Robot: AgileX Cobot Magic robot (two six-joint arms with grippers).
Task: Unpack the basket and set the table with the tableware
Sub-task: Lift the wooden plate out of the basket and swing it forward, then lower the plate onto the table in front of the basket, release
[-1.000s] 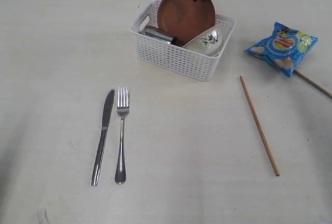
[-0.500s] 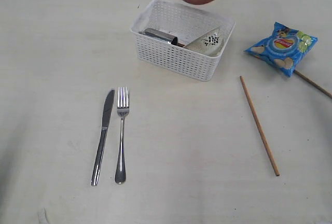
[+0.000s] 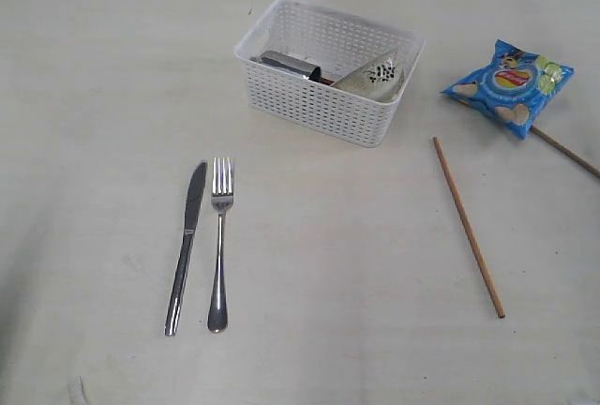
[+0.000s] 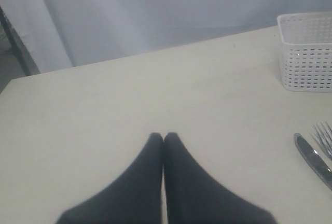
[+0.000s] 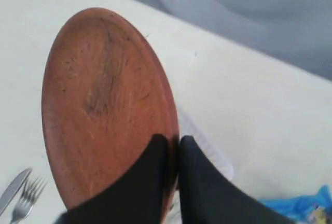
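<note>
Table (image 3: 375, 349): wide pale cream top, carrying everything listed below except the plate.

Basket (image 3: 323, 105): white, perforated sides, standing at the far middle of the table.

Plate (image 5: 104, 105): brown, round, held in the air above the table, its rim pinched between the fingers of the right gripper (image 5: 174, 141). The exterior view shows only its lower edge at the top of the frame.

Chips bag (image 3: 511, 84): blue, lying to the right of the basket.

Bowl (image 3: 377, 77): white, tilted inside the basket at its right end.

Cup (image 3: 289, 65): shiny steel, lying on its side in the basket, left of the bowl.

Chopsticks: one (image 3: 469, 227) lies right of centre; the other (image 3: 567, 152) pokes out from under the bag.

Knife (image 3: 186, 246) and fork (image 3: 219, 246): side by side, near left, the knife on the left.

Left gripper (image 4: 164, 138): fingers pressed together, holding nothing, above bare table.
</note>
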